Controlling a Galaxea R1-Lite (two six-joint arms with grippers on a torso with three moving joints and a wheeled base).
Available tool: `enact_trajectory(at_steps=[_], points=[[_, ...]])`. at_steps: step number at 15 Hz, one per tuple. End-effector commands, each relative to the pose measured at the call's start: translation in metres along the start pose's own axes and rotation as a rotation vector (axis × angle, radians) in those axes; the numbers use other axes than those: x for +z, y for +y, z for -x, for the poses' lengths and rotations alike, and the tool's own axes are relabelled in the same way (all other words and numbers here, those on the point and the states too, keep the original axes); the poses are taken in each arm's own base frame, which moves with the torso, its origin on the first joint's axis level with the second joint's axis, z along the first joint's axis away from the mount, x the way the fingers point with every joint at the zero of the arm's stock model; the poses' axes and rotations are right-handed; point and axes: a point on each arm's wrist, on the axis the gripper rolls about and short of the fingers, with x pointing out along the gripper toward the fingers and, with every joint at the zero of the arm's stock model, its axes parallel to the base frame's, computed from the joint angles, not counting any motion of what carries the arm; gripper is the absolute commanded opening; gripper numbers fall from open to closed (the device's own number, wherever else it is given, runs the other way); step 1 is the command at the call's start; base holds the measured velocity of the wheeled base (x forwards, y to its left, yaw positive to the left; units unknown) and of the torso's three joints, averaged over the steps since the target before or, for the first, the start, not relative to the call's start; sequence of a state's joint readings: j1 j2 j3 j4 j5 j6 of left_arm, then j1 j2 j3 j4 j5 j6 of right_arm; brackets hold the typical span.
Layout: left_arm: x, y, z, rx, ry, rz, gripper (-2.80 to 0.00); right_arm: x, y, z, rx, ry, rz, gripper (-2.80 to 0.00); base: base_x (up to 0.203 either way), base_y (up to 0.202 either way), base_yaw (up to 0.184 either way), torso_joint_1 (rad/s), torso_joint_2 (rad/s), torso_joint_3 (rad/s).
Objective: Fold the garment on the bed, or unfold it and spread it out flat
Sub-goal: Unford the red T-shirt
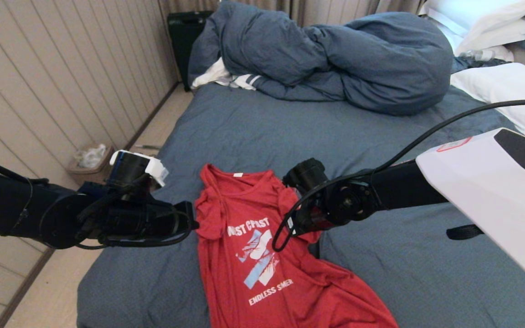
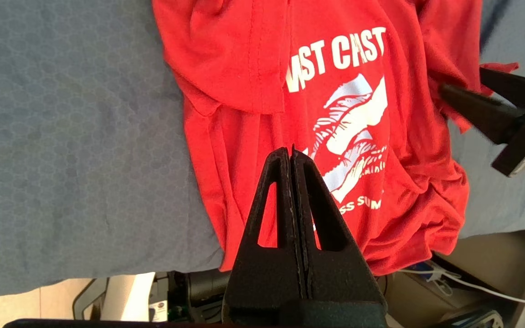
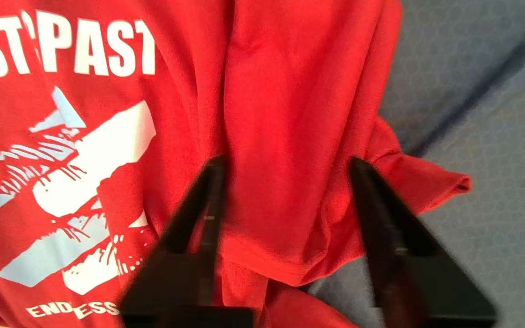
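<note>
Right end effector point(image 3: 285, 200) open astride garment point(image 1: 262, 246) sleeve fold, centre frame; left end effector point(image 2: 292, 157) closed, empty. Risk: pinching extra layers.

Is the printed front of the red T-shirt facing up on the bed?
Yes: the T-shirt shows its white lettering and blue-white graphic upward on the bed.

A bedroom: bed point(image 1: 253, 132), bunched duvet point(image 1: 335, 59), pillows point(image 1: 495, 23).

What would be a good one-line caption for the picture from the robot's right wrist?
Right gripper, fingers apart, poised over a folded-in sleeve of the red T-shirt on the blue-grey bed sheet.
</note>
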State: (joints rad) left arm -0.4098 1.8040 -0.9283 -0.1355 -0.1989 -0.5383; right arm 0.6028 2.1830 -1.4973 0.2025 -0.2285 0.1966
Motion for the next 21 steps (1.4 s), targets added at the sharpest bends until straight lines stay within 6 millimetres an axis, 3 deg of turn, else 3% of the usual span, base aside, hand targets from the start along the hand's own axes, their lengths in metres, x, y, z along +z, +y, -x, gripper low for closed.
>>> enact_trajectory(at_steps=[1, 3, 5, 9, 15, 21], points=[[-0.001, 0.001, -0.002, 0.003, 0.005, 0.005, -2.80, 0.001, 0.000, 0.001, -0.001, -0.004, -0.002, -2.80, 0.000, 0.000, 0.000, 0.000, 0.00, 0.000], [0.001, 0.000, 0.001, -0.003, -0.005, 0.003, -2.80, 0.014, -0.007, 0.018, 0.001, -0.063, -0.027, -2.80, 0.000, 0.000, 0.000, 0.000, 0.00, 0.000], [0.000, 0.000, 0.001, -0.001, -0.002, 0.003, -2.80, 0.018, -0.010, 0.023, -0.001, -0.081, -0.035, -2.80, 0.000, 0.000, 0.000, 0.000, 0.00, 0.000], [-0.001, 0.000, 0.002, -0.001, -0.002, 0.003, -2.80, 0.048, -0.050, 0.035, -0.052, -0.190, -0.129, -2.80, 0.000, 0.000, 0.000, 0.000, 0.00, 0.000], [-0.001, 0.000, 0.001, -0.001, -0.002, 0.003, -2.80, 0.082, -0.102, 0.024, -0.194, -0.417, -0.211, -2.80, 0.000, 0.000, 0.000, 0.000, 0.00, 0.000], [-0.001, 0.000, 0.001, -0.001, -0.001, 0.003, -2.80, 0.087, -0.142, 0.002, -0.347, -0.412, -0.229, -2.80, 0.000, 0.000, 0.000, 0.000, 0.00, 0.000]])
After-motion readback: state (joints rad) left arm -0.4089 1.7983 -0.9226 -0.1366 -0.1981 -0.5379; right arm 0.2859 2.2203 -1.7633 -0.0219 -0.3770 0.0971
